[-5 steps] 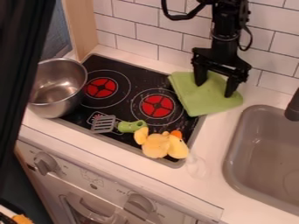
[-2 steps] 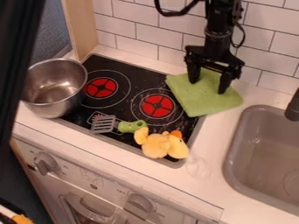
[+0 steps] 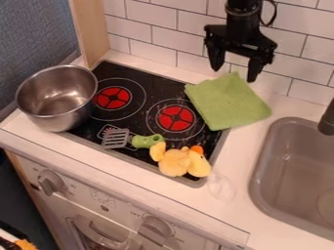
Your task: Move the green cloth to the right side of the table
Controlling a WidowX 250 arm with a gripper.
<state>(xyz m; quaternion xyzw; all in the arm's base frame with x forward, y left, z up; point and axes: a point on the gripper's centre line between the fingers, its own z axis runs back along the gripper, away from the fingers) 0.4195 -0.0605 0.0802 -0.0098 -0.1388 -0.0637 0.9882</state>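
Note:
The black gripper hangs open near the tiled wall, its two fingers pointing down with a wide gap between them. Below it lies the green cloth, spread mostly flat on the counter between the stove and the sink. The cloth's left edge laps over the stove's right back corner, and its back corner peaks up a little near the wall. Nothing is held between the fingers, which are above the cloth's back edge.
A steel pot stands on the stove's left side. A slotted spatula with a green handle and a yellow plush toy lie at the stove's front edge. The grey sink is on the right.
The gripper has risen off the cloth and shifted slightly left and back. The cloth's left corner has shifted a little, and its back corner now shows. At far left, the dark foreground shape has gone.

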